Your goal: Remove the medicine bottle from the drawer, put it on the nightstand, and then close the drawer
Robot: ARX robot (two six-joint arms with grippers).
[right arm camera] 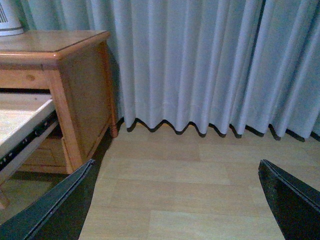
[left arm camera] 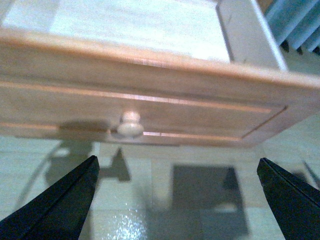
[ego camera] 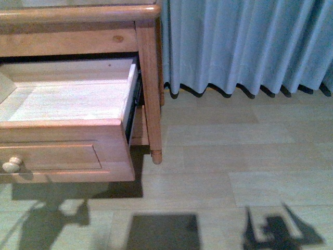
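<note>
Hovering low before the drawer front, left pincer (left arm camera: 177,161): fingers spread wide apart, nothing between them.

Right pincer (right arm camera: 176,162): fingers likewise apart and empty, held well to the right of the desk, facing the curtain (right arm camera: 200,65).

Knob (left arm camera: 130,125): round, pale, just beyond the left pincer's gap, untouched.

Drawer (left arm camera: 200,85): upper one, pulled well out toward the near side. The part of its pale floor that shows is bare.

Desk (ego camera: 148,78): honey-brown bedside cabinet with a rounded top edge; most of its top is out of frame.

Medicine bottle: seen in no view. The drawer's strip close behind the front panel and most of the desk top are hidden, so whether it lies inside or stands on top cannot be told.

Step in hand, as a judgement: probably the closing, since the left pincer squares up to the front panel with nothing held. The next move calls for a level push on the panel near the knob, straight toward the far side along the runners. Should the bottle be in the hidden strip, a reach inside comes first.

Count:
- pincers, two
- open drawers, one
- knobs, one
- bottles in view, none
- curtains, one
- white ribbed appliance (right arm camera: 9,20) on the desk top, one, base only
</note>
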